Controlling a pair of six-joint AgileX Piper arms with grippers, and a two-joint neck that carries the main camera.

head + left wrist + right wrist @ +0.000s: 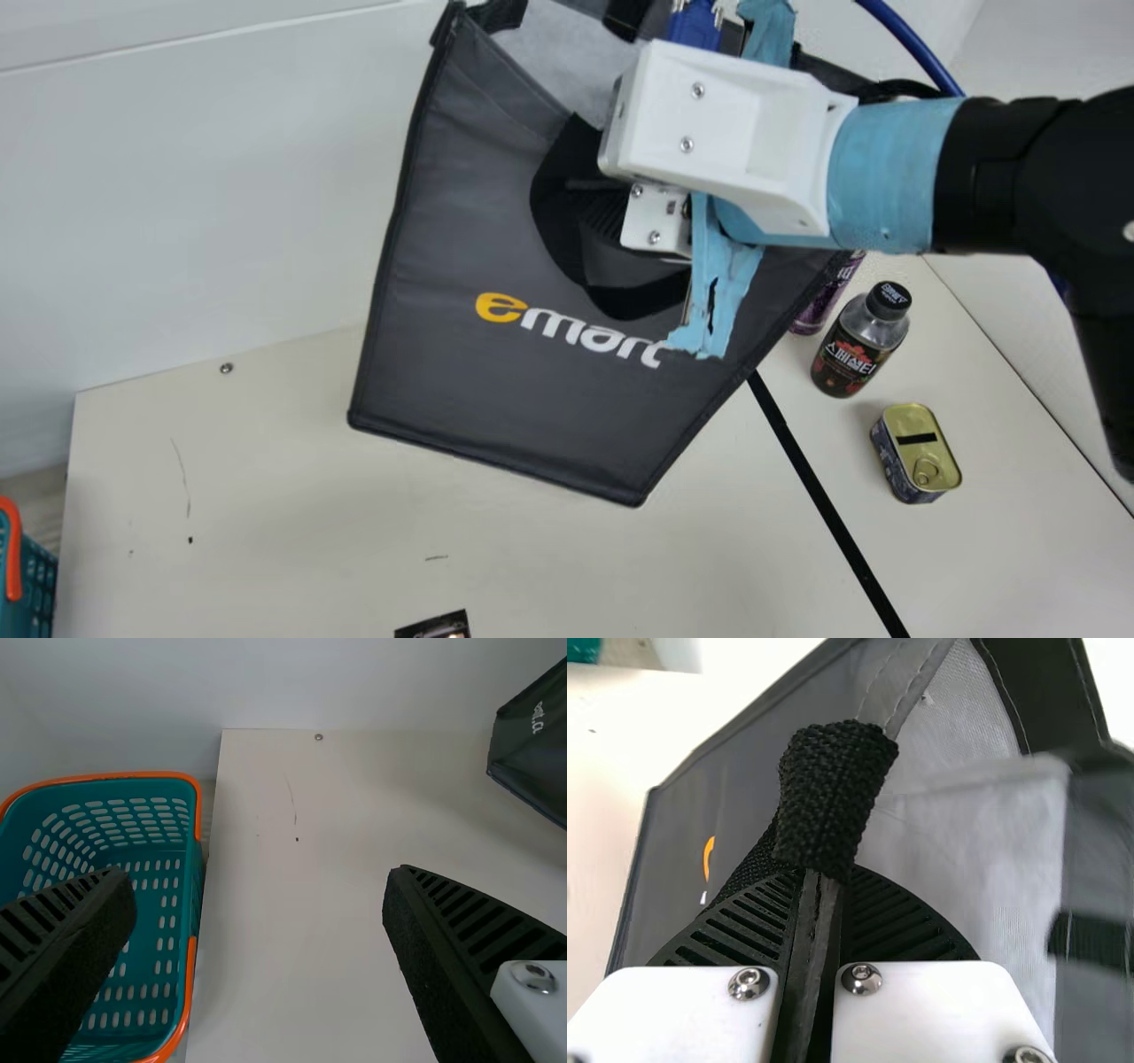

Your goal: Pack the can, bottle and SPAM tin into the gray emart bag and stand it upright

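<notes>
Gray emart bag [496,372] is held tilted at the cream table [266,496], R gripper [602,208] pinching its top edge btwn ribbed fingers, w/ black strap webbing [837,797] at the tips. Purple can [828,297] partly hidden behind the bag; bottle [859,341] upright just beside; SPAM tin [917,452] near the btl, lid up. L gripper's [260,875] spread wide; teal basket [106,776] sits beside the table.

Cream tabletop [266,496] — black strip [828,501] running along it, scratch [182,474] on surface. Bottle [859,346] upright between purple can [819,310] and SPAM tin [917,452] — tin lid up.
</notes>
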